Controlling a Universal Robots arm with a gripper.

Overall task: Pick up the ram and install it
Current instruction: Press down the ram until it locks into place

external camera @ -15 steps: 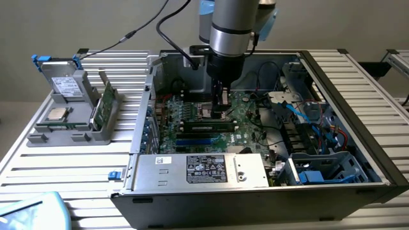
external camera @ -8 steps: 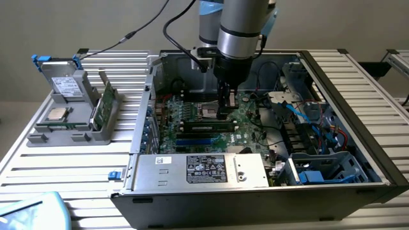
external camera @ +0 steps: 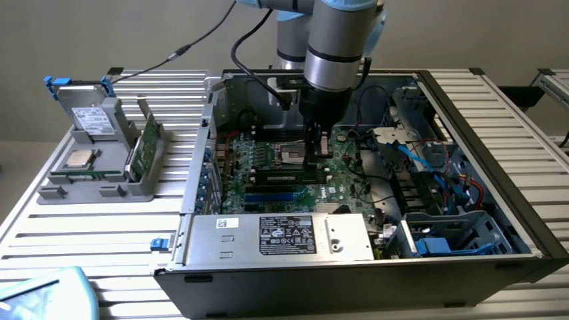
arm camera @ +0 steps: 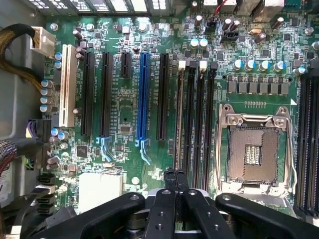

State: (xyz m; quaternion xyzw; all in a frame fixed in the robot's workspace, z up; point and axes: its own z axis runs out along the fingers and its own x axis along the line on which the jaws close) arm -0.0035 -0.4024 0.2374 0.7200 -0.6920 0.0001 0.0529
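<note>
The ram (external camera: 286,177) sits just below the middle of the exterior frame, lying along the green motherboard (external camera: 266,157) inside the open computer case (external camera: 498,167). In the wrist view the ram (arm camera: 178,119) shows edge-on as a thin pale strip standing in the first of four black memory slots (arm camera: 199,119), the one nearest the long black and blue expansion slots (arm camera: 143,94). The open processor socket (arm camera: 255,149) lies on the other side of those memory slots.

My pincer (external camera: 313,160) reaches straight down into the case at the centre of the exterior frame, its tip right above the ram. In the wrist view my pincer (arm camera: 174,181) has its two fingers (arm camera: 169,174) pressed together with no gap, and I see nothing clamped between them. The tips line up with one end of the ram; whether they touch it I cannot tell.

At the lower centre of the exterior frame the grey power supply (external camera: 280,235) with its black label fills the near end of the case. At the exterior view's left, a grey holder (external camera: 89,180) stands on the slatted bench (external camera: 106,233), carrying an upright green card (external camera: 142,150), a silver chip (external camera: 80,159) and a blue-clipped drive (external camera: 87,110)
</note>
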